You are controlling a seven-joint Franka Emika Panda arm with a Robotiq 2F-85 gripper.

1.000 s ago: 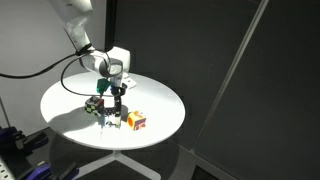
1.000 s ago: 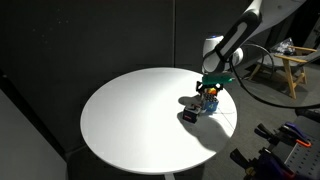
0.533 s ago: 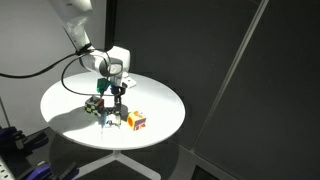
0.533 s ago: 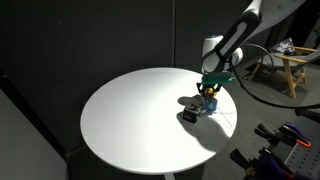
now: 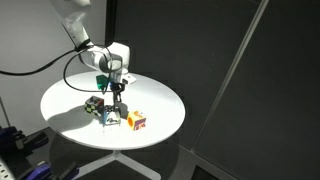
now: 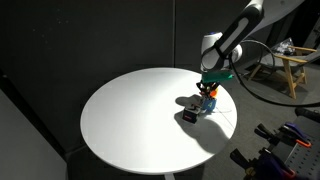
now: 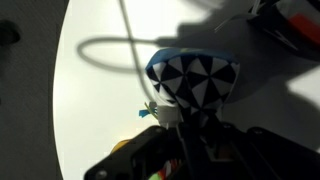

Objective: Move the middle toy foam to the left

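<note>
The wrist view alone showed the pattern on the middle toy foam (image 7: 195, 80): a white face covered in black triangles, with a blue edge along its top and softly rounded corners. It lay on the smooth white table (image 7: 90, 110), just ahead of the dark gripper (image 7: 190, 150). In an exterior view the same cube (image 5: 112, 117) was only a small pale block. It sat between a green-black checkered cube (image 5: 93, 104) and an orange-yellow cube (image 5: 136, 121), right below the gripper (image 5: 118, 103). The exterior views showed the table's round outline (image 6: 130, 120) and the dark backdrop. The fingers were closing on the foam.
</note>
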